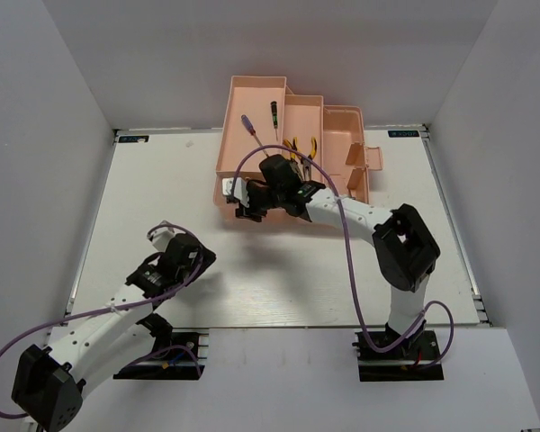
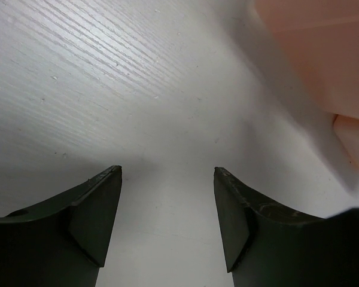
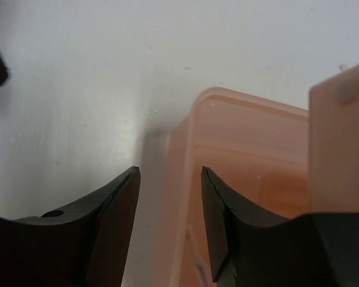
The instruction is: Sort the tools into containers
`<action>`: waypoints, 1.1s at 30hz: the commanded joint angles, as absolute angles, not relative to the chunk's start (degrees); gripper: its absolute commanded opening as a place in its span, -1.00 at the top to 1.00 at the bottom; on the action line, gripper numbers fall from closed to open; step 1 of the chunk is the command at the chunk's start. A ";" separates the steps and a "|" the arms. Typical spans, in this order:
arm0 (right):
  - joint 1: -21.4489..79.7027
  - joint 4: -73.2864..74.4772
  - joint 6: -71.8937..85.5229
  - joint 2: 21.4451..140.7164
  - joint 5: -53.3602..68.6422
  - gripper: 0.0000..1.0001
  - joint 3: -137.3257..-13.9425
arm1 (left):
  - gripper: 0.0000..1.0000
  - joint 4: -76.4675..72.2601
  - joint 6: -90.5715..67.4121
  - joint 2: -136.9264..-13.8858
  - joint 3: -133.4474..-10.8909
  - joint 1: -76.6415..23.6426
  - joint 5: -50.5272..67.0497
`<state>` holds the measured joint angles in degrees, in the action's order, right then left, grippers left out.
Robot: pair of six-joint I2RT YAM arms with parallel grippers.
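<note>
From above, the toolbox (image 1: 342,135) has a purple screwdriver (image 1: 249,126) and a green-handled screwdriver (image 1: 273,114) in its left tray, and pliers (image 1: 301,147) in the middle one.

Left wrist: the left tool (image 2: 167,173) has its jaws apart and empty, above the bare worktop (image 2: 107,72).

Right wrist: the right tool (image 3: 170,170) has its jaws apart and empty, over the toolbox's edge.

no readable text, labels or numbers

The counter (image 1: 162,198) is white, with a fine wood-like grain running across it. 3 plain white walls (image 1: 36,108) stand around it at the left, far and right sides. 2 small dark labels sit at its far corners, 1 left (image 1: 133,139) and 1 right (image 1: 405,132).
</note>
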<state>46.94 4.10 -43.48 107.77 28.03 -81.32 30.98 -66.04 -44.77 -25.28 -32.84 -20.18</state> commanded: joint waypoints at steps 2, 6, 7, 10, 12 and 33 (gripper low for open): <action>47.02 -2.54 -46.32 109.86 19.00 -0.07 -80.60 | -0.46 29.62 -66.27 -45.53 -24.96 -33.13 -19.42; 46.85 -0.45 -46.58 111.97 17.40 -0.07 -83.04 | -0.46 28.48 -66.27 -46.05 -24.96 -33.13 -18.90; 46.85 -0.18 -46.84 113.10 17.84 -0.07 -83.40 | -0.46 28.48 -66.27 -46.05 -24.96 -33.13 -18.90; 47.11 3.95 -48.25 114.16 18.37 0.01 -84.20 | -0.46 26.64 -66.27 -46.05 -24.35 -33.13 -18.37; 47.28 3.96 -48.34 114.26 18.54 0.36 -84.20 | -0.41 25.32 -66.27 -46.05 -24.35 -33.13 -17.75; 46.14 15.38 -32.89 106.44 25.83 1.00 -96.24 | 0.37 -15.01 -54.85 -63.98 -16.71 -32.61 -7.81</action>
